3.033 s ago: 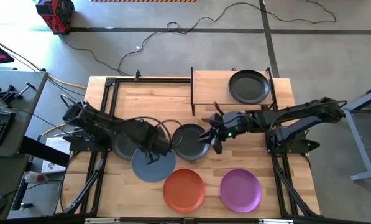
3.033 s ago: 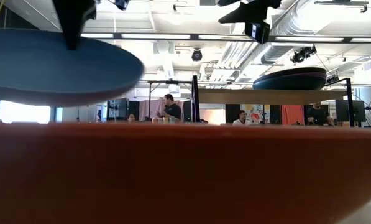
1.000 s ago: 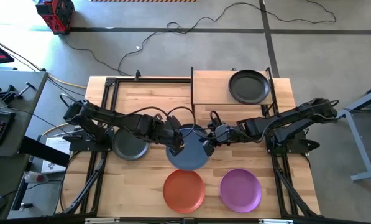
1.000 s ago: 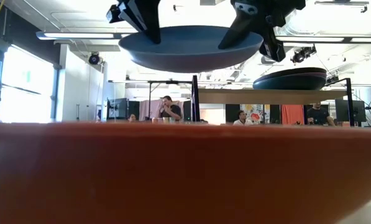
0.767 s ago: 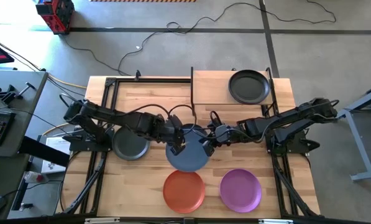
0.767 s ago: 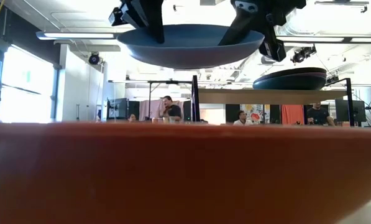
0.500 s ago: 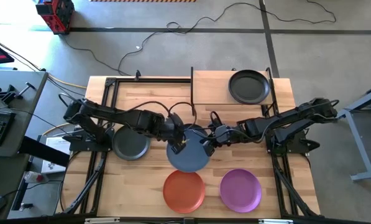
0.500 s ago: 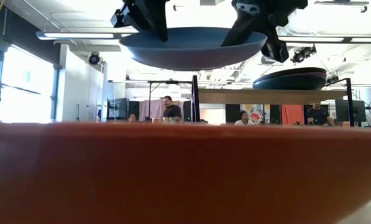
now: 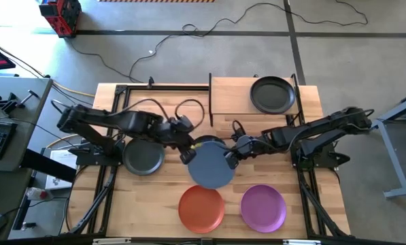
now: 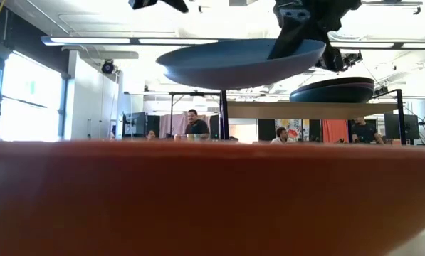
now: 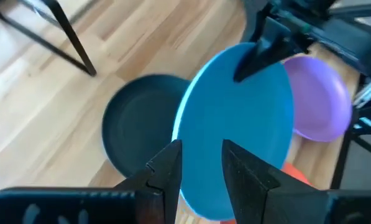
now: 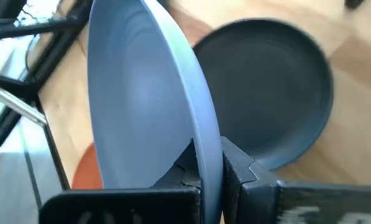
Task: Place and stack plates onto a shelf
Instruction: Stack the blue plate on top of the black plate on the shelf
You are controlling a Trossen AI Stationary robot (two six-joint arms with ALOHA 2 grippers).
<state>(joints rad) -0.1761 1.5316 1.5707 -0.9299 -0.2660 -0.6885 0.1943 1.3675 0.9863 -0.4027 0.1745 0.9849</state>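
Observation:
The light blue plate (image 9: 211, 165) hangs in the air over the table's middle, with its left side lower in the low view (image 10: 240, 64). My right gripper (image 9: 230, 157) is shut on the plate's right rim. My left gripper (image 9: 185, 154) is open just left of the plate and touches nothing; the left wrist view shows the plate beyond its fingertips (image 11: 201, 165). A dark grey plate (image 12: 266, 93) lies on the table under the blue one. The shelf (image 9: 233, 95) stands at the far right and carries another dark plate (image 9: 273, 94). My right gripper pinches the light blue plate's rim (image 12: 205, 146) between its two fingers, one on the upper face and one on the underside. The fingers reach in from the table's right side. The plate is lifted clear and tilted, its free left side lower (image 10: 176, 71).
A dark grey plate (image 9: 143, 158) lies at the left, an orange plate (image 9: 201, 207) at the near middle and a purple plate (image 9: 264, 207) at the near right. The orange plate fills the foreground of the low view (image 10: 212, 199). The shelf's black posts (image 9: 210, 99) stand beyond the grippers.
My left gripper has let go of the blue plate's left rim and has drawn back up. The plate was level between both grippers; now only my right gripper holds it, and its left side has dropped.

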